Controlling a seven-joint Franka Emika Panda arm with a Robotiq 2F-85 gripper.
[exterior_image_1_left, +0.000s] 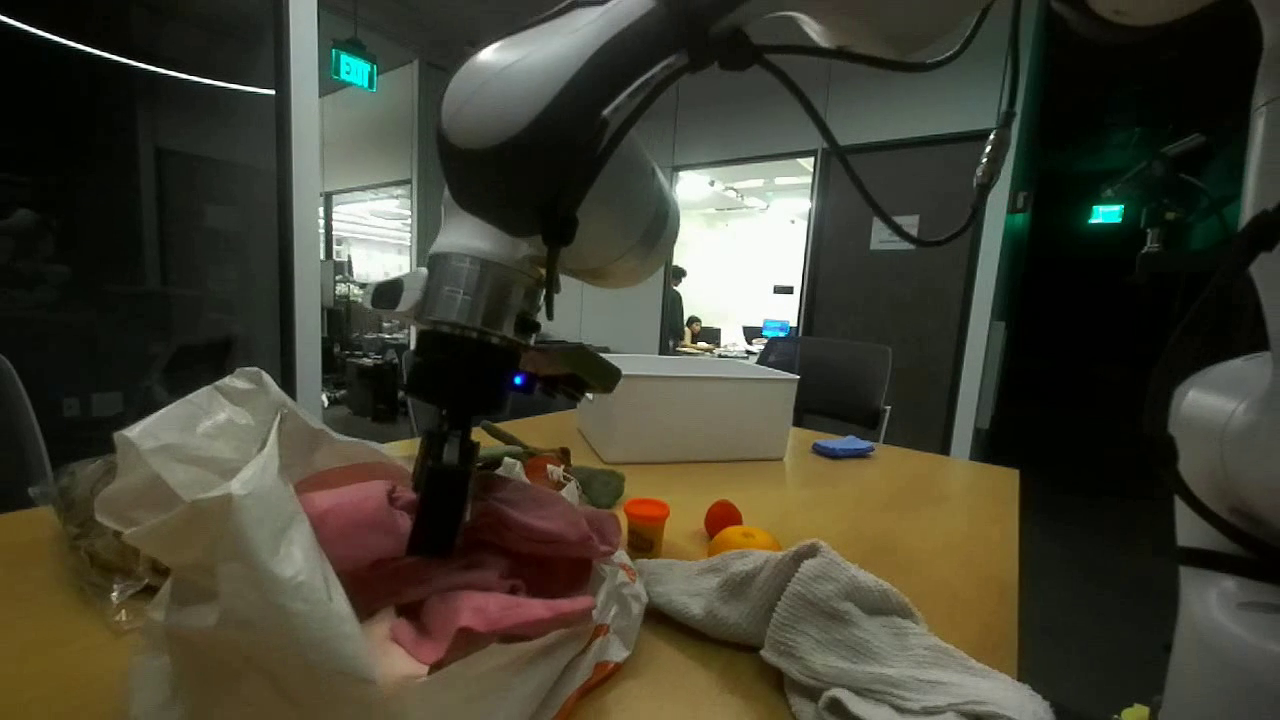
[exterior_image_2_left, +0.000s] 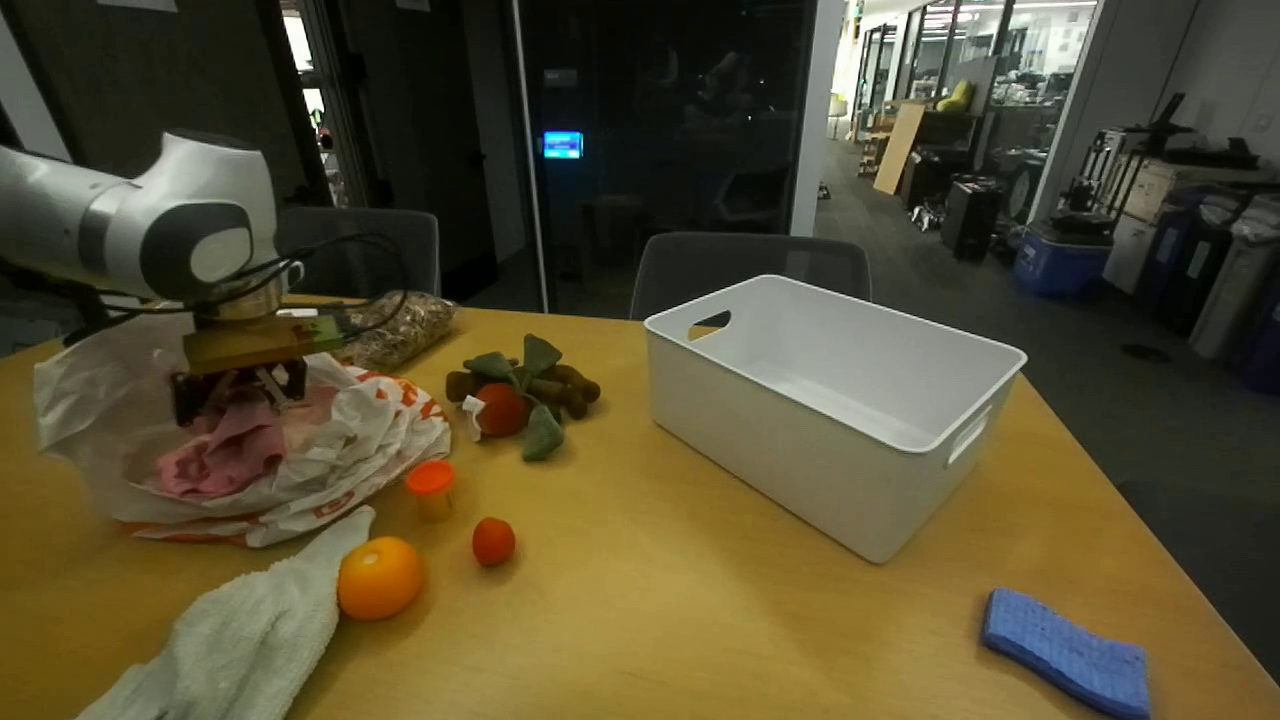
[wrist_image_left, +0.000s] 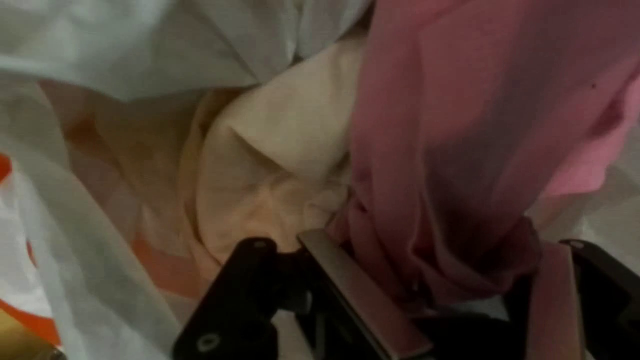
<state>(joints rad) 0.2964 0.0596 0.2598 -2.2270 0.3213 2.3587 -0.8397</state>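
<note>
My gripper (wrist_image_left: 435, 240) reaches down into a crumpled white plastic bag (exterior_image_1_left: 230, 560) with orange print. Its fingers (wrist_image_left: 367, 295) stand well apart. Between them bunches a pink cloth (wrist_image_left: 450, 130), which touches the right finger and the tip of the left one. A cream cloth (wrist_image_left: 280, 145) lies beside it in the wrist view, deeper in the bag. In both exterior views the bag's mouth surrounds the jaws, and pink folds (exterior_image_2_left: 235, 455) show at its opening. In an exterior view the near finger stands upright against the cloth; the far one is hidden.
A white bin (exterior_image_2_left: 770, 440) stands on the table beyond a stuffed toy with green leaves (exterior_image_2_left: 542, 435). Near the bag are an orange-lidded tub (exterior_image_2_left: 432, 490), a small red ball-like item (exterior_image_2_left: 493, 541), an orange (exterior_image_2_left: 380, 578) and a pale towel (exterior_image_2_left: 240, 630). A blue cloth (exterior_image_2_left: 1065, 650) lies apart.
</note>
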